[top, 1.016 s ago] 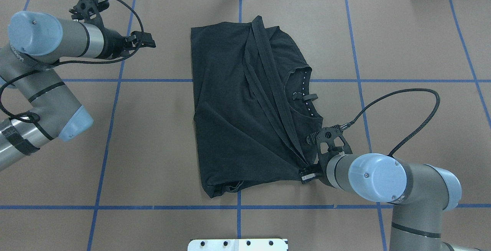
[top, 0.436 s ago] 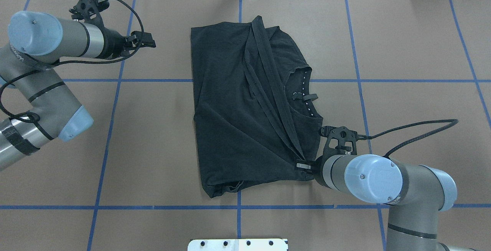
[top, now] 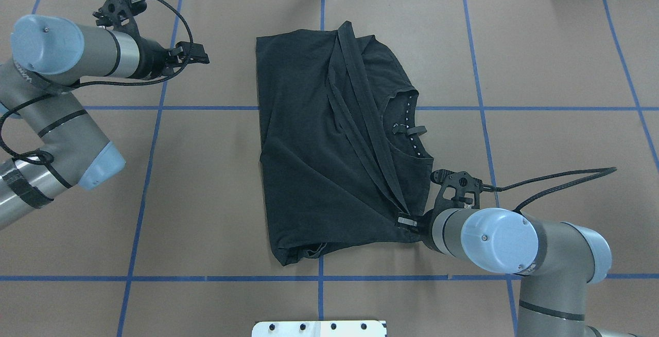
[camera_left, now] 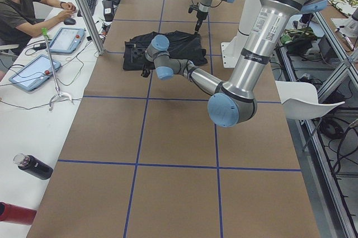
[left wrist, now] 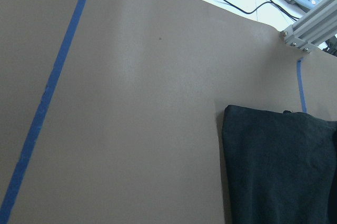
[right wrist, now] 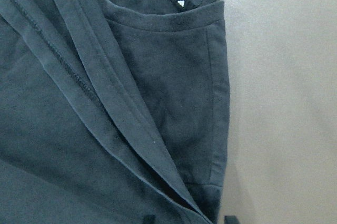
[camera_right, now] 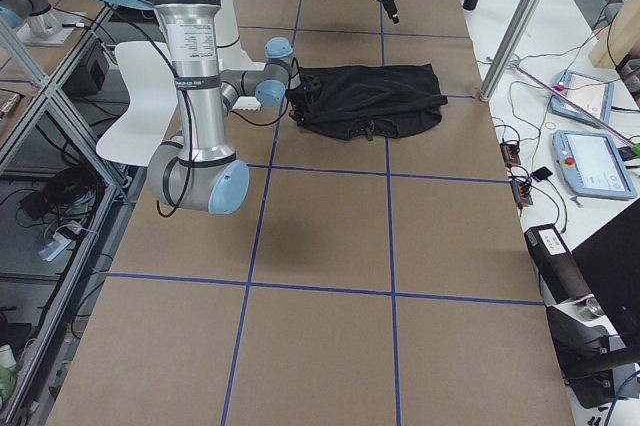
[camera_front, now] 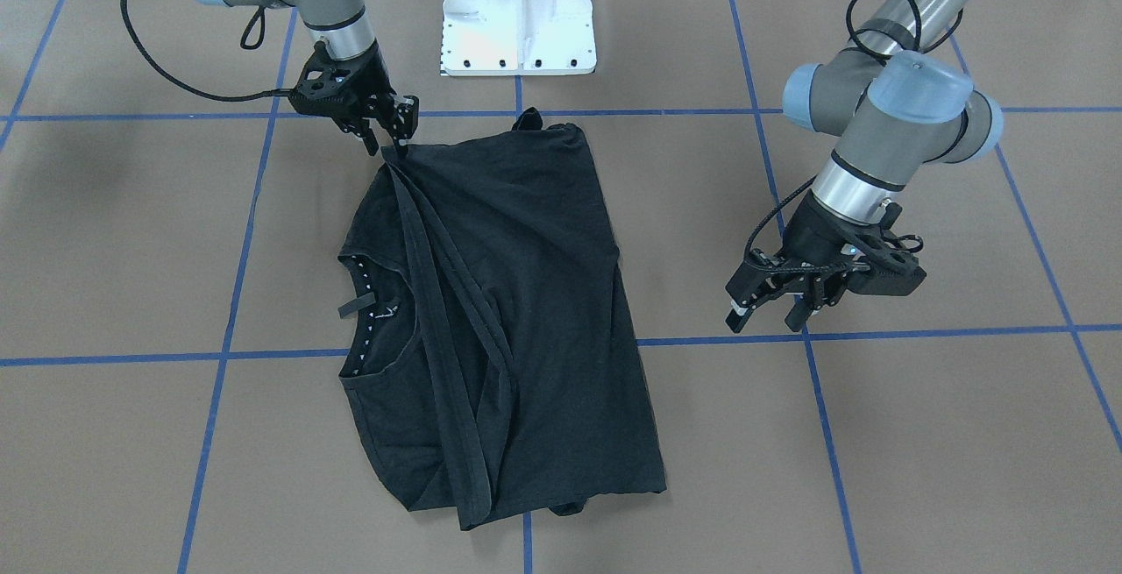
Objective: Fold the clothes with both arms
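Entry one, front-facing view: black T-shirt (camera_front: pixel 517 294) lies part-folded and flat on the table (camera_front: pixel 877 469), collar showing. Right arm (camera_front: pixel 337 13) is at the shirt corner nearest the base, jaws apart, straddling the gathered pleats, not clenched. Left arm (camera_front: pixel 877 153) hangs well apart from the cloth, jaws released and holding nothing.
Entry two, overhead view: against a second ago, I log the right wrist turned and still at that corner. Left arm unmoved, shirt unshifted.
Entry three, right wrist view: fingertips (right wrist: pixel 229 219) flank the gathered corner.
My judgement: pinch lined up, closing due next.
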